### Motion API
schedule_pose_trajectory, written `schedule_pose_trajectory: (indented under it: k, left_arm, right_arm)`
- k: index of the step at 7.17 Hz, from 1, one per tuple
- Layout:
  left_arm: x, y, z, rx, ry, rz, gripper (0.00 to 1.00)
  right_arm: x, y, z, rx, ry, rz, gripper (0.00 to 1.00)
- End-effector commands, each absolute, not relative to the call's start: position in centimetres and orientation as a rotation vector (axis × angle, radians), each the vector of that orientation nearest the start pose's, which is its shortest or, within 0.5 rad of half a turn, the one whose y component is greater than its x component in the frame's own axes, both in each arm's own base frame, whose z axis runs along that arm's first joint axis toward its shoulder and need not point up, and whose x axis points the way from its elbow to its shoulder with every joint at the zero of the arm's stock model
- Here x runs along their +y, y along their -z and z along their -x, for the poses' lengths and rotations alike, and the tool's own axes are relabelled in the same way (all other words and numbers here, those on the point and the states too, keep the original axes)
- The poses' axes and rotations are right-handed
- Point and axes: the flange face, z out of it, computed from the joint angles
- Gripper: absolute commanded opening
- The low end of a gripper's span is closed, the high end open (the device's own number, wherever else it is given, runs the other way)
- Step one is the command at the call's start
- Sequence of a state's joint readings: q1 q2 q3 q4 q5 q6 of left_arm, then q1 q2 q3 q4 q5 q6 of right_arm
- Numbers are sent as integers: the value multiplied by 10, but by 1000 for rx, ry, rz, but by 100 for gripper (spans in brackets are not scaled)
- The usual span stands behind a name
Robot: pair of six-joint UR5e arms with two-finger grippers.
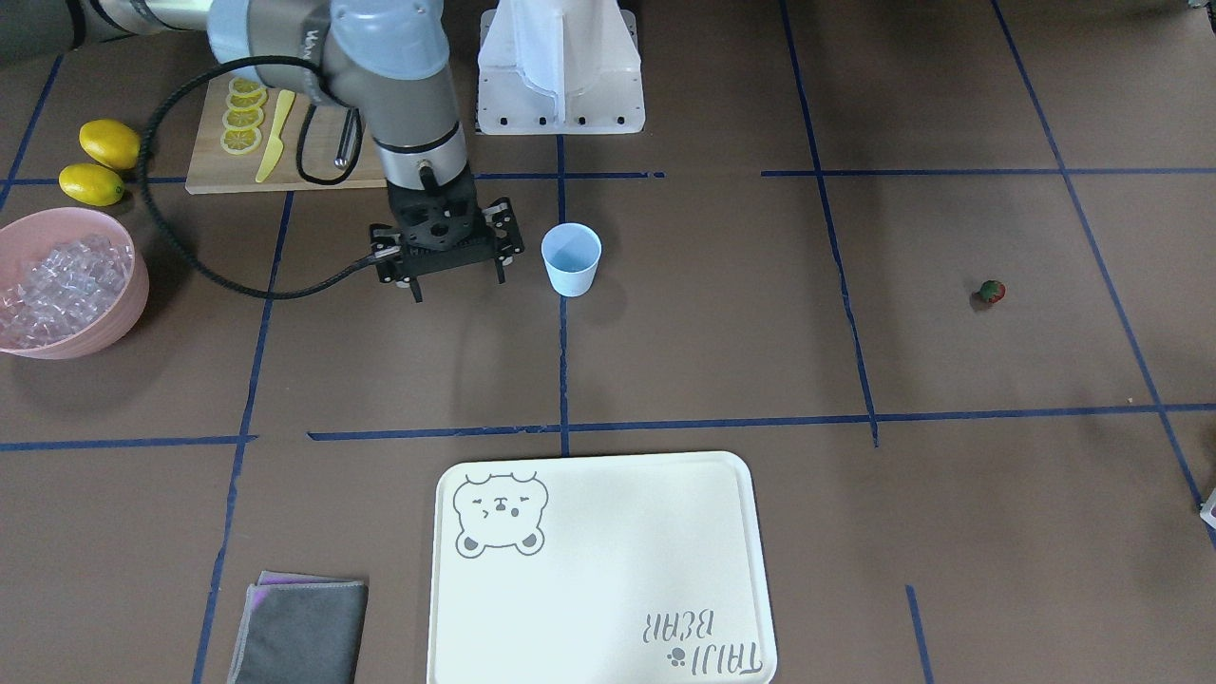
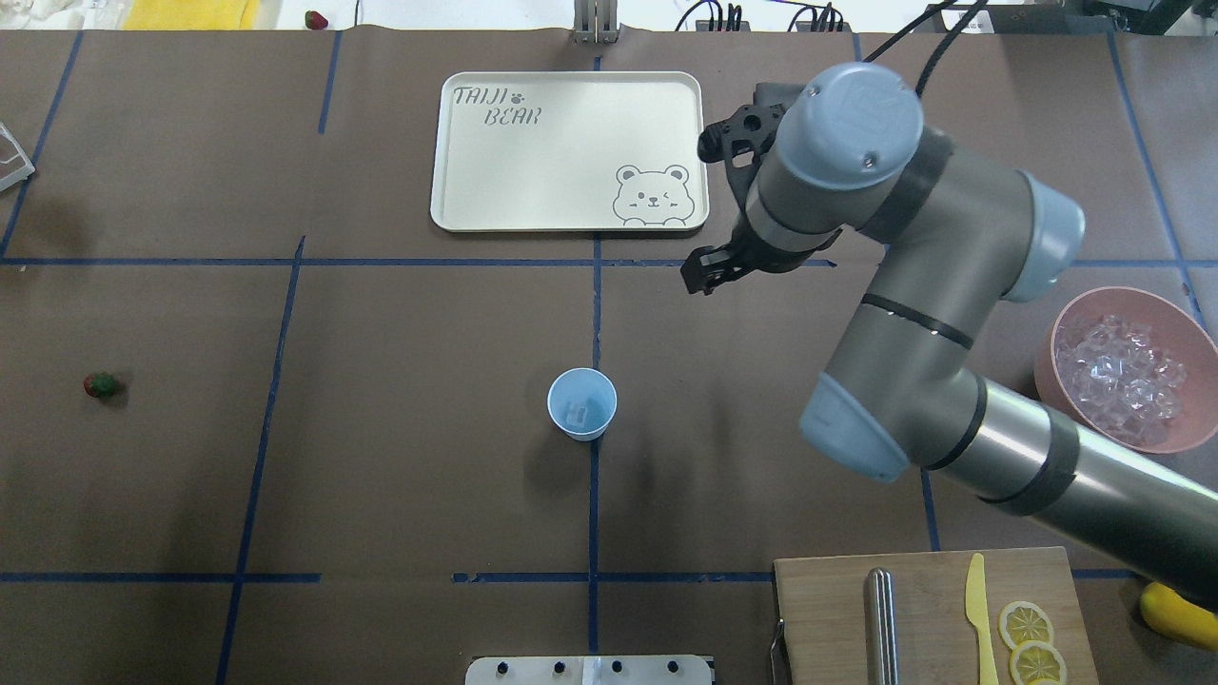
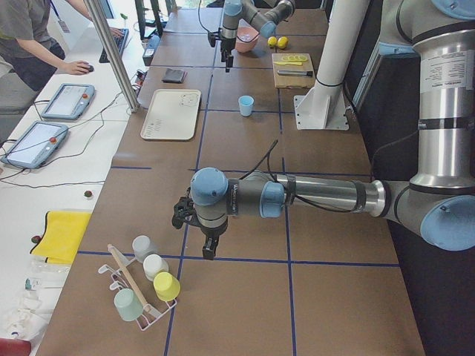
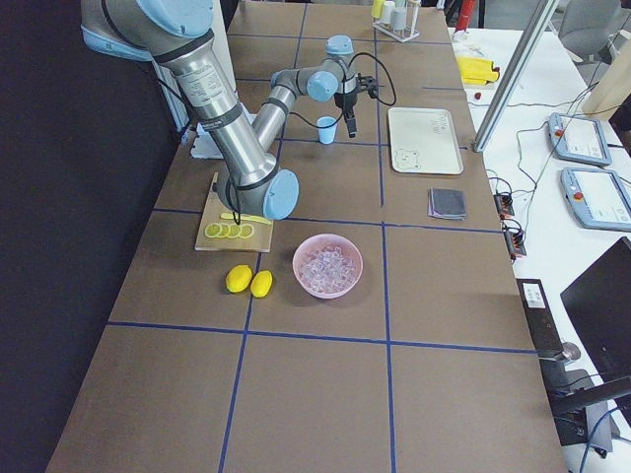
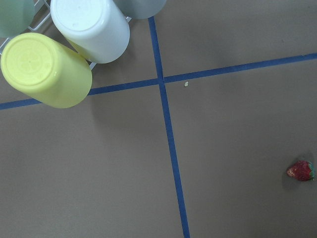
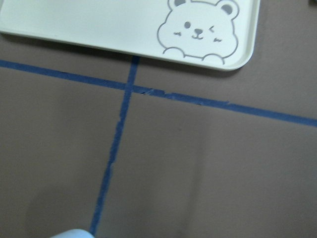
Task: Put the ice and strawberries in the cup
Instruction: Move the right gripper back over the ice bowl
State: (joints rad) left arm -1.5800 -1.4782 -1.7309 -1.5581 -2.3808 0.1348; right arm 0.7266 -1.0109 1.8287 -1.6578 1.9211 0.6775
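Observation:
The light blue cup point(image 2: 581, 403) stands upright mid-table with a clear ice cube point(image 2: 576, 415) inside it. More ice point(image 1: 59, 275) is heaped in the pink bowl point(image 1: 133, 294). My right gripper point(image 1: 458, 283) hangs open and empty just beside the cup point(image 1: 571, 258), on the bowl's side. The strawberry point(image 1: 992, 291) lies alone on the table, far to the cup's other side, and shows at the right edge of the left wrist view point(image 5: 300, 170). My left gripper point(image 3: 209, 248) shows only in the exterior left view, hanging open and empty.
A cream bear tray point(image 1: 608, 617) and a folded grey cloth point(image 1: 299, 632) lie at the operators' side. A wooden board point(image 1: 214, 176) holds lemon slices, a yellow knife and a metal tool, with two lemons point(image 1: 100, 161) beside it. A rack of upturned cups point(image 5: 47, 69) stands near the left arm.

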Motion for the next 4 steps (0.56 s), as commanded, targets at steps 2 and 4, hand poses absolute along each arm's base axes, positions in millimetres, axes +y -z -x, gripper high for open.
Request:
schedule_pose_trajectory:
  k: [2,4]
  left_arm:
    - [-453,-624,65,814,-139,-105,100]
    - [-451,-626,64,818,-137,-101,100]
  right_arm:
    - [-510,-384,248,-823,370,-282,100]
    - [-492,-465,151,-855,372,-248,100]
